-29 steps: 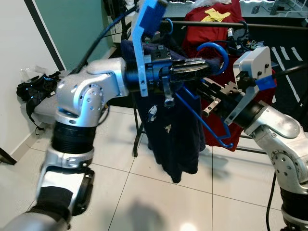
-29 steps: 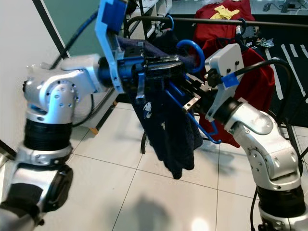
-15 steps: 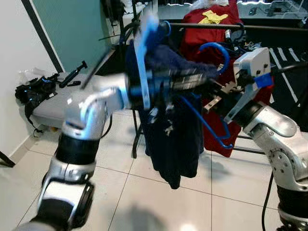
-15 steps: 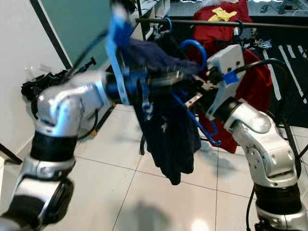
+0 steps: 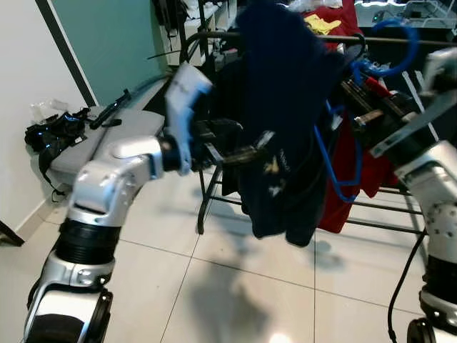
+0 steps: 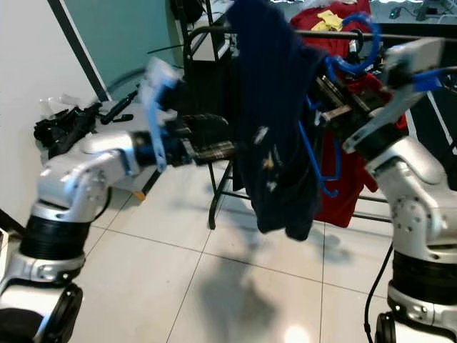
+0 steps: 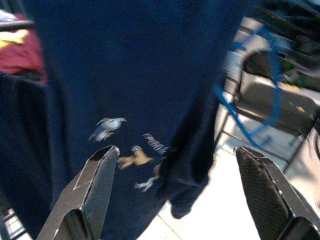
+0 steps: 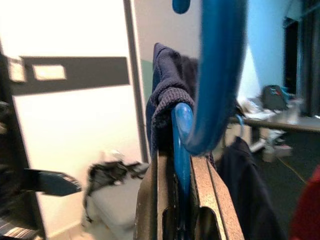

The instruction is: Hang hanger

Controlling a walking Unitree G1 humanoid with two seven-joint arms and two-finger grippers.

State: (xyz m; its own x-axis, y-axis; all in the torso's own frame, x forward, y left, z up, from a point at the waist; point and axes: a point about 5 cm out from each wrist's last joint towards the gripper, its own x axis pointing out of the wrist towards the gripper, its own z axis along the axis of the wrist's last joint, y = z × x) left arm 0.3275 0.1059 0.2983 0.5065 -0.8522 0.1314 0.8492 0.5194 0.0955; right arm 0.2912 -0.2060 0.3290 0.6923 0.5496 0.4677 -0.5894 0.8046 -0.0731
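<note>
Bright indoor light, glare on the floor tiles (image 5: pixel 278 336), motion blur across every view.

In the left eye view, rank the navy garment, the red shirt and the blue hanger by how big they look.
1. Navy garment, largest, though it hangs nearest the camera.
2. Red shirt, mostly hidden behind it, so its true size is unsure.
3. Blue hanger, a thin frame held by the right claw.

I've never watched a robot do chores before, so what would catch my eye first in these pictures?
A dark navy garment on a blue hanger dangles in the middle, held up by the right gripper, which is clamped on the hanger near its hook. The left gripper is open, facing the cloth. Behind stands a clothes rack with a red shirt.
</note>
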